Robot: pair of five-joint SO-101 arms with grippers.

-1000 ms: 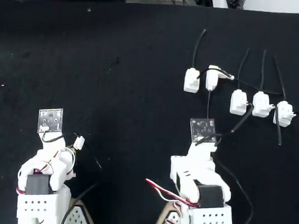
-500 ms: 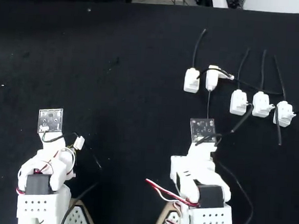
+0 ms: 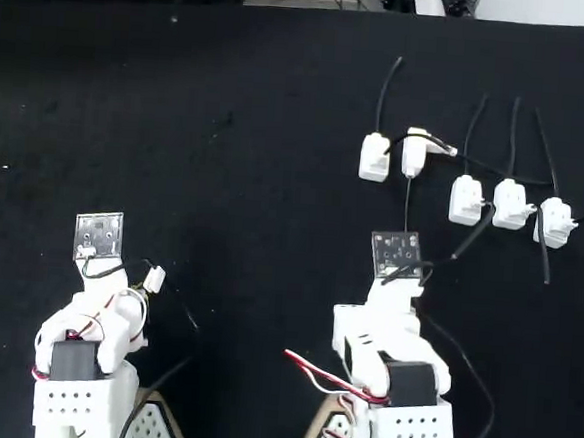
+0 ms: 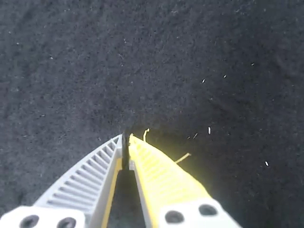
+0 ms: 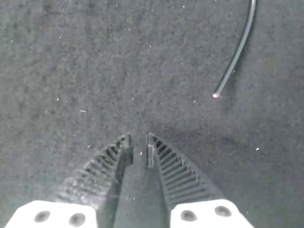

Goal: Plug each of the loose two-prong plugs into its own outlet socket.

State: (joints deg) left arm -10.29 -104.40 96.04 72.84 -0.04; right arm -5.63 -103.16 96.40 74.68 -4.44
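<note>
Several white plug and socket pieces with black cords lie at the back right of the black table: two close together [image 3: 375,157] [image 3: 414,152] and three in a row [image 3: 466,200] [image 3: 511,203] [image 3: 554,221]. Which are plugs and which sockets I cannot tell. Both arms sit folded at the near edge, the left arm [image 3: 96,296] and the right arm [image 3: 390,316]. My left gripper [image 4: 126,142] hangs shut over bare cloth, holding nothing. My right gripper [image 5: 138,147] has its fingertips a small gap apart, empty, with a loose black cord end [image 5: 216,95] lying beyond it.
Black cloth [image 3: 228,124] covers the whole table. Black cords trail from the white pieces toward the right arm and the right edge. A small white connector [image 3: 155,278] hangs on wires beside the left arm.
</note>
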